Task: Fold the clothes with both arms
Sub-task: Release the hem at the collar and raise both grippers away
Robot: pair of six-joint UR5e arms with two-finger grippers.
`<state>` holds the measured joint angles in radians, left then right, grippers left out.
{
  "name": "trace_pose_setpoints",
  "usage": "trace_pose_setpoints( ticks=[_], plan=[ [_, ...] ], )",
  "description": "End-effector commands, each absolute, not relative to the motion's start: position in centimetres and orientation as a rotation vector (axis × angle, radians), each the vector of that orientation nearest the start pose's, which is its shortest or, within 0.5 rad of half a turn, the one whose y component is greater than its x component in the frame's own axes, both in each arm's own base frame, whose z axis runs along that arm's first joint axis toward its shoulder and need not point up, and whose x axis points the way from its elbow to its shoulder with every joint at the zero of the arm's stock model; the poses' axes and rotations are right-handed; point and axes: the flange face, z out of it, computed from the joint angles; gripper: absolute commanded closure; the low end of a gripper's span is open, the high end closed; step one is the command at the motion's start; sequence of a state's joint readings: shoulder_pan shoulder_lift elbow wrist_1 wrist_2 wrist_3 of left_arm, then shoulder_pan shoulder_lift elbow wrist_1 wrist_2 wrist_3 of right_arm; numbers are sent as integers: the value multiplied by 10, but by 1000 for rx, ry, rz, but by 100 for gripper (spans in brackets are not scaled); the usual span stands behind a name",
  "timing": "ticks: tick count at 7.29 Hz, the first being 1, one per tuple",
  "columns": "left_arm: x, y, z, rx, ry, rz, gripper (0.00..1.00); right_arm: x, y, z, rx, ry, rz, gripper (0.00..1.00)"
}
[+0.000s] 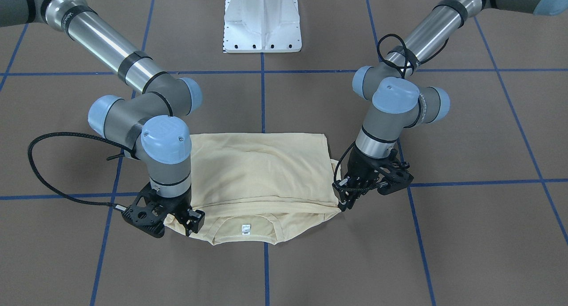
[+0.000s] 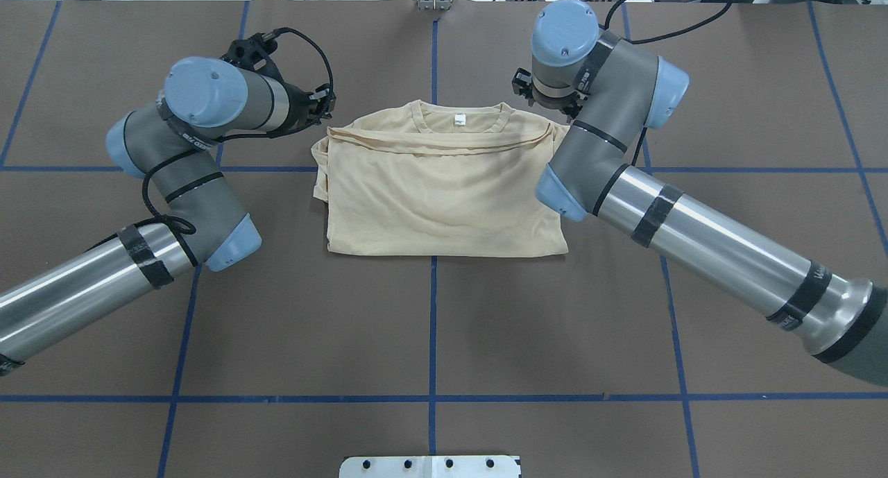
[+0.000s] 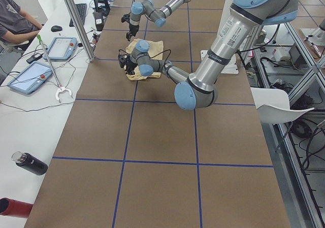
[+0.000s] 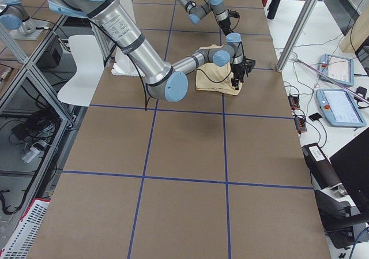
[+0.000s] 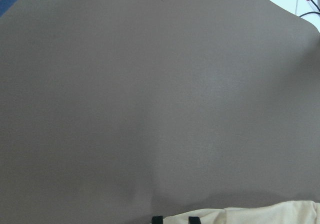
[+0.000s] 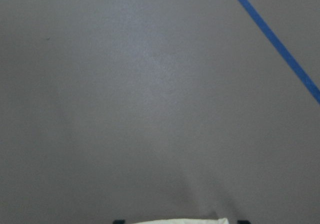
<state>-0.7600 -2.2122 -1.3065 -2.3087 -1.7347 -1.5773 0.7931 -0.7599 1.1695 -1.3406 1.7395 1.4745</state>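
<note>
Overhead exterior shows the brown desk (image 2: 555,311), crossed by blue tape lines (image 2: 433,325) that cut it into big squares. Both arms reach out over it. The left arm (image 2: 69,291) comes in from that view's left and the right arm (image 2: 707,249) from its right, each bent at the wrist so it points down at the far end of the shirt. The white base (image 1: 262,21) stands on the robot's side of the desk, between the arms.

The shirt (image 2: 444,193) lies flat in the middle of the desk, between the two wrists, across the centre tape line. It is folded into a rough rectangle: the top layer is doubled up toward the neck and its edge stops just short of the collar. Cloth is bunched a little along the side nearer the left arm.

The left end effector (image 1: 344,201) sits at the shirt's far corner on its side, part open at the shirt, and the cloth is drawn to a point at its tips. The right end effector (image 1: 188,221) is at the opposite far corner. In the right wrist-mounted view its fingers (image 6: 242,222) stand wide apart with cloth lying between them, so it is released.

The collar (image 2: 479,107) lies at the shirt's end farthest from the robot, open and facing up. The white tag (image 2: 458,119) sits just inside it.
</note>
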Motion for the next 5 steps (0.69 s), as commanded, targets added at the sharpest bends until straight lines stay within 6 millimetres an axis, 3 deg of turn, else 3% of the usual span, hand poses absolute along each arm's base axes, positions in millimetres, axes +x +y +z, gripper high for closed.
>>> trace_pose_setpoints(
  ticks=[1,2,3,4,5],
  plan=[
    [436,-592,297,288,1159,-580,71,-422,-621,350,114,-710,703,21],
    [425,-583,302,294,1164,-582,71,-416,-572,346,89,-798,749,21],
    [418,-577,289,308,1190,-577,71,-424,-517,351,19,-876,819,22],
    [413,-574,300,309,1177,-591,70,-430,-477,341,-22,-992,856,23],
    [402,-566,301,332,1181,-598,70,-443,-454,332,-68,-1040,887,23]
  ],
)
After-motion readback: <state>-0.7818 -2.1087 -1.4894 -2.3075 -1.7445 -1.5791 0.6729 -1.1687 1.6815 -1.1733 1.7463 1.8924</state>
